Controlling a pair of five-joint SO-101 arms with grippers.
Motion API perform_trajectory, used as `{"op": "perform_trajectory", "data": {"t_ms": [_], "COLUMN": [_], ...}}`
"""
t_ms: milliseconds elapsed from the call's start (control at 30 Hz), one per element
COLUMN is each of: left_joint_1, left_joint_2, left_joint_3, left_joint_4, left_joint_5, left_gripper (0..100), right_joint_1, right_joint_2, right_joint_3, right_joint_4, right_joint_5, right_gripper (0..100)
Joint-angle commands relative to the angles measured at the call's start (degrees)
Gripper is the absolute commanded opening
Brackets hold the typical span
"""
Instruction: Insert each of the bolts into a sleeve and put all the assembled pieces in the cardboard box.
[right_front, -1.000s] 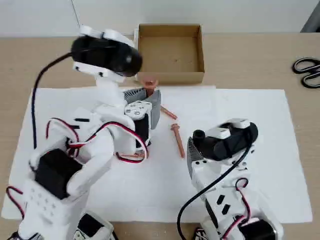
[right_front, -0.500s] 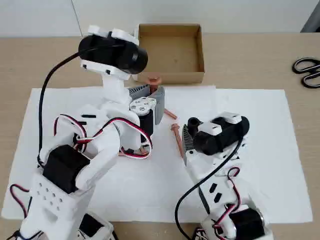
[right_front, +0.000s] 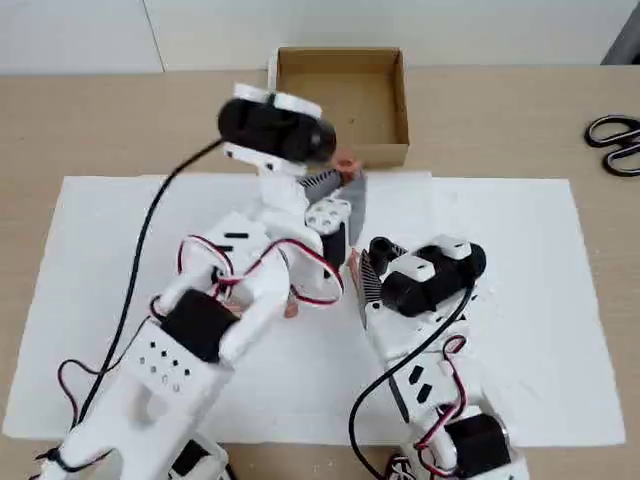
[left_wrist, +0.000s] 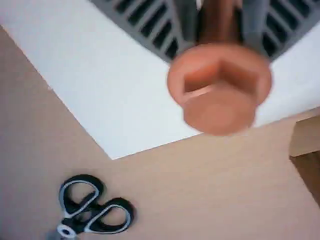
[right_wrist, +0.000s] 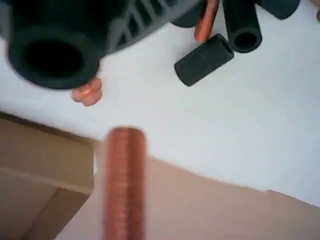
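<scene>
My left gripper (right_front: 343, 182) is shut on a copper bolt (right_front: 346, 164), just in front of the cardboard box (right_front: 341, 152). In the left wrist view the bolt's hex head (left_wrist: 220, 87) sits large between the grey fingers (left_wrist: 140, 15). My right gripper (right_front: 368, 276) is in the middle of the paper, shut on a black sleeve (right_wrist: 47, 55) whose open end faces the camera. Four more black sleeves (right_wrist: 205, 59) lie on the paper beside a loose bolt (right_wrist: 205, 20). A threaded copper shaft (right_wrist: 125, 180) stands close by, near the box wall (right_wrist: 30, 165).
White paper (right_front: 520, 250) covers the table's middle. Black scissors (right_front: 615, 143) lie at the far right and appear as scissors (left_wrist: 92, 205) in the left wrist view. Another loose bolt (right_front: 351, 262) lies half hidden between the two arms. A bolt head (right_wrist: 87, 93) rests on the paper.
The left arm has swung right with its bolt, from the box's front left towards its front right. The right arm has shifted left and forward with its sleeve.
</scene>
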Motion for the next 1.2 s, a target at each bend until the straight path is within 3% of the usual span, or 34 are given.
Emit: {"op": "perform_trajectory", "data": {"t_ms": [0, 367, 1167], "left_joint_1": [2.4, 2.8, 5.0], "left_joint_2": [-6.4, -13.8, -13.7], "left_joint_3": [4.1, 15.9, 18.1], "left_joint_4": [-5.5, -13.0, -11.3], "left_joint_5": [-3.3, -5.2, -5.5], "left_gripper": [0, 0, 0], "right_joint_1": [0.2, -3.4, -4.8], "right_joint_2": [-0.8, -0.8, -0.8], "right_joint_3": [0.4, 1.8, 2.5], "right_joint_4": [-1.8, -1.7, -1.6], "right_joint_5": [-2.8, -3.0, -2.6], "right_gripper": [0.4, 0.4, 0.4]}}
